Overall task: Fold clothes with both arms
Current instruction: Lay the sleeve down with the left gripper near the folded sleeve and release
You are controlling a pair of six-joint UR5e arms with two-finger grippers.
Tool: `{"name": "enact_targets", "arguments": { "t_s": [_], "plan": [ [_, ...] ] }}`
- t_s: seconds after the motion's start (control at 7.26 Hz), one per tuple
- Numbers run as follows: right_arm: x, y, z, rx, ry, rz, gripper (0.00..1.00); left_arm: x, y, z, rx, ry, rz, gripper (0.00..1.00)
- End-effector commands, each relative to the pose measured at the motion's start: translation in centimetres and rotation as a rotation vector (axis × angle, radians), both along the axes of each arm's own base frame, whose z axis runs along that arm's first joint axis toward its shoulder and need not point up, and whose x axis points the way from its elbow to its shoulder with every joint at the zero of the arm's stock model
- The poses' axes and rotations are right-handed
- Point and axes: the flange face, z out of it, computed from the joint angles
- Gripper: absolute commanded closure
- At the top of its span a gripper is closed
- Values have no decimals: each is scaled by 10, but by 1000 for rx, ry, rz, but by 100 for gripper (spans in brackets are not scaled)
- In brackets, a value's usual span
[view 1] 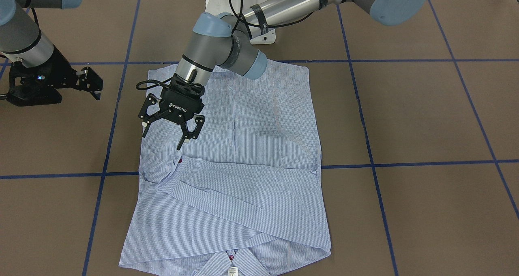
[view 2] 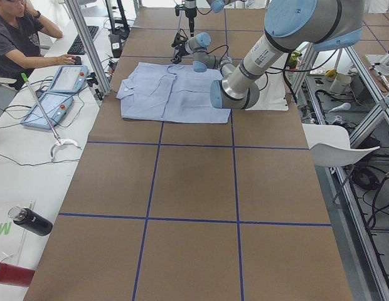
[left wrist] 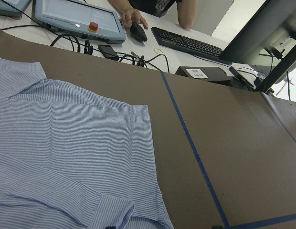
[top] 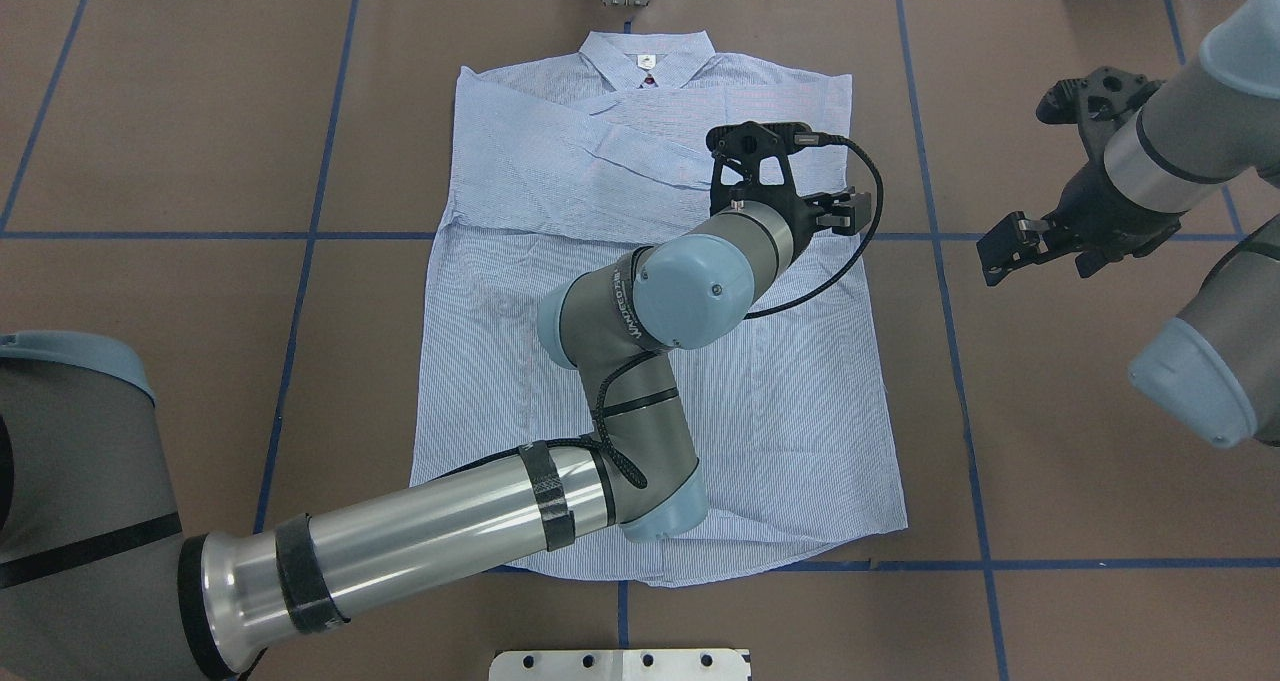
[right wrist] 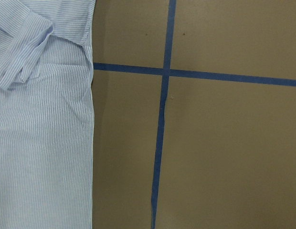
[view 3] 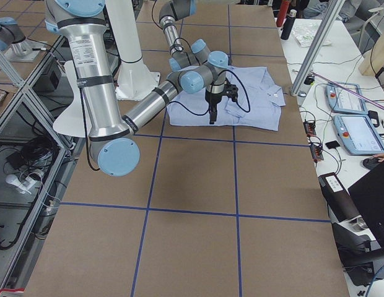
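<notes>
Hovering over the shirt (view 1: pixel 263 118), left tool (view 1: pixel 161 142) gapes empty; right tool (view 1: pixel 95 88): open and empty.

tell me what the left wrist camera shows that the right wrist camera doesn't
Only the left wrist view: past the table's far edge, a grey control pendant with a red button, a black keyboard, black cables and a person's hand at a black mouse.

Only the right wrist view: no extra objects. It looks straight down on the side edge of the light blue-and-white striped shirt.

Both: that shirt, the brown table surface and blue tape lines.
</notes>
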Motion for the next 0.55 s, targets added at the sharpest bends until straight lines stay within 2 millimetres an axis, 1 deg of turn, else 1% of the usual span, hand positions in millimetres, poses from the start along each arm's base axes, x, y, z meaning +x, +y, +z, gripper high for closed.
{"name": "enact_targets", "arguments": {
  "t_s": [0.0,0.14,0.28,0.41],
  "plan": [
    [0,-1,-8,39,-38,5,0,-29,-28,-3,-2,19,22,0],
    [1,1,-10,70,-72,17,0,-43,-31,22,-14,10,46,0],
    [0,2,-14,74,-95,31,0,-63,-34,64,-55,-49,84,0],
    [-4,6,-20,58,-118,47,0,-90,-30,100,-103,-107,123,1]
  ]
}}
